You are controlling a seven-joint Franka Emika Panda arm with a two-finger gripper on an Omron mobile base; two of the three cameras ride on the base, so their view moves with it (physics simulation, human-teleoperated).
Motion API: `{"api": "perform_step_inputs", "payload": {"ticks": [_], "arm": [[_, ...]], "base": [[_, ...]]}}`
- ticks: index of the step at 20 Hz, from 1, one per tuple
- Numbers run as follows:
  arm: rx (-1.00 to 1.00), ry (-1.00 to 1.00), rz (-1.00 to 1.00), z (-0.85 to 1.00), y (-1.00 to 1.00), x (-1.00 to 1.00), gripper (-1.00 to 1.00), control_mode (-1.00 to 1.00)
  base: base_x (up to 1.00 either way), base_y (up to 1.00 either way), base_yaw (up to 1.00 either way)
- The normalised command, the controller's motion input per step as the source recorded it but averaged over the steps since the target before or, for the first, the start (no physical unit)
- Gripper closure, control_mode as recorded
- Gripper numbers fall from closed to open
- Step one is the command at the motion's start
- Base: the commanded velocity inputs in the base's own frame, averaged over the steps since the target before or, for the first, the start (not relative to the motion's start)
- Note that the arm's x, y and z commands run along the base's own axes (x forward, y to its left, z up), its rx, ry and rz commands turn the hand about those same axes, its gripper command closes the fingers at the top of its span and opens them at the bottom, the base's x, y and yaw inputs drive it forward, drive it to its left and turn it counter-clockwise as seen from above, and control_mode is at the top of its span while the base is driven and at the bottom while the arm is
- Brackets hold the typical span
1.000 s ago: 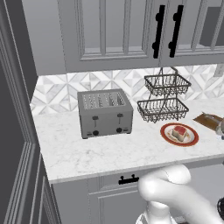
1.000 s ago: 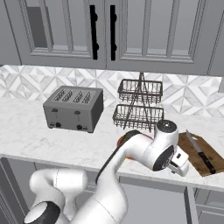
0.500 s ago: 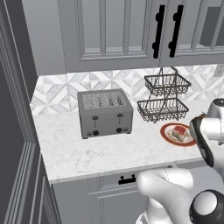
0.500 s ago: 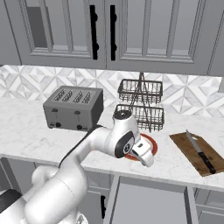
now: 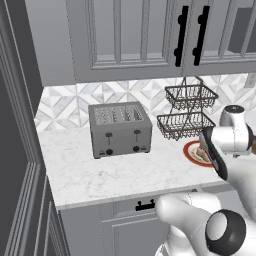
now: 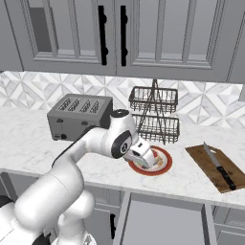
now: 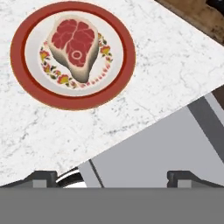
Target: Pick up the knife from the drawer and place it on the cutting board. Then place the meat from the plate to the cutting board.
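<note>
The meat (image 7: 74, 43), red-pink with a white fat edge, lies on the orange-rimmed plate (image 7: 17, 57) on the marble counter. My gripper (image 7: 113, 177) hangs open above the counter edge, a little short of the plate and holding nothing. In the right base view the gripper (image 6: 149, 159) hovers over the plate (image 6: 167, 165). The knife (image 6: 217, 165) lies along the brown cutting board (image 6: 206, 162), to the right of the plate. Below the counter the drawer (image 6: 162, 220) stands pulled out, its grey inside bare. In the left base view my arm covers part of the plate (image 5: 191, 150).
A grey toaster (image 6: 79, 117) stands on the counter left of the plate. Just behind the plate is a two-tier black wire basket rack (image 6: 155, 115). Grey wall cabinets with black handles (image 6: 112, 36) hang above.
My arm has swung away from the cutting board, leftward in the right base view, and the gripper now hovers at the plate. The knife stays on the board.
</note>
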Motion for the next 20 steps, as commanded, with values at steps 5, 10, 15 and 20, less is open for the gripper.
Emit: {"api": "perform_step_inputs", "payload": {"ticks": [5, 10, 15, 20], "arm": [[0.0, 0.13, 0.17, 0.0, 0.62, 0.46, -1.0, -1.0], [0.07, 0.06, 0.03, -0.13, 0.09, 0.38, -1.0, -1.0], [0.05, 0.03, 0.0, -0.26, -0.01, 0.22, -1.0, -1.0], [0.05, 0.06, 0.0, -0.2, -0.04, 0.35, -1.0, -1.0]], "base": [[0.0, 0.0, 0.0], [0.0, 0.0, 0.0], [0.0, 0.0, 0.0], [0.0, 0.0, 0.0]]}}
